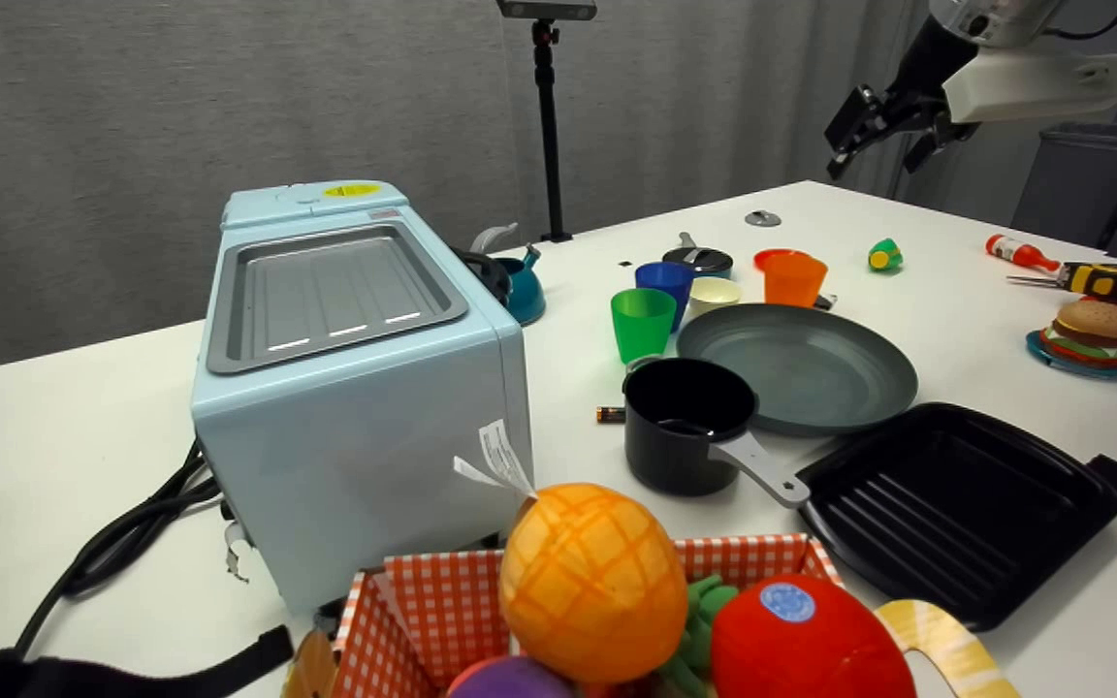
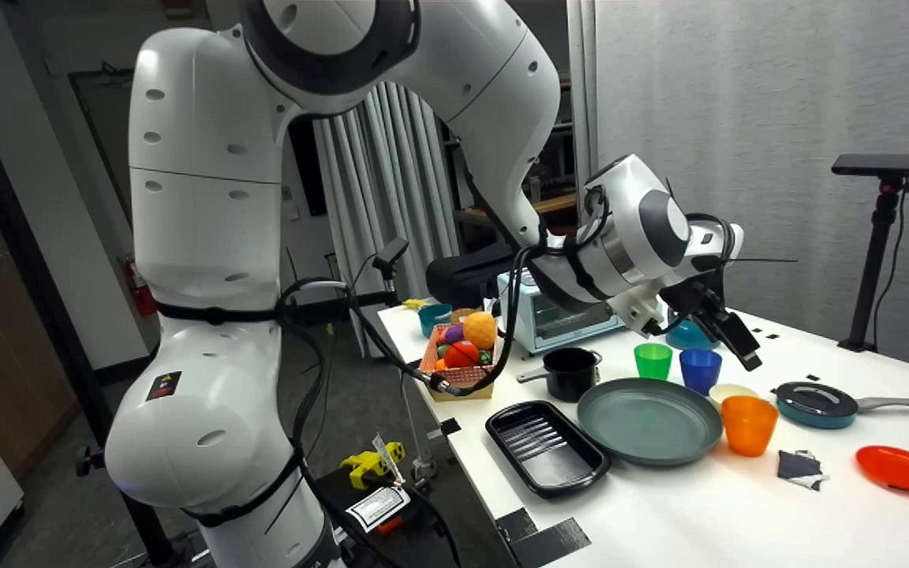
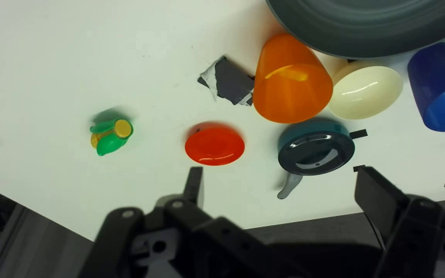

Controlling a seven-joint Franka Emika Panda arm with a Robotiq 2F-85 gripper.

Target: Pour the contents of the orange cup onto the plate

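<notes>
The table [image 2: 675, 521] is bearing, in an exterior view, a tapered orange cup [image 2: 748, 427] at three o'clock of the round plate [image 2: 648, 420]; gripper [image 3: 282, 188] spread.

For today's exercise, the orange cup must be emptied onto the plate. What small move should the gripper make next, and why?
Probably ease the gripper toward the orange cup, jaws apart, ready to straddle it: the jaws stand open and empty, clear of the cup, which stands upright beside the plate, not yet grasped.

the orange cup [image 2: 748, 427] stands upright just beside the grey plate [image 2: 649, 422].
</notes>
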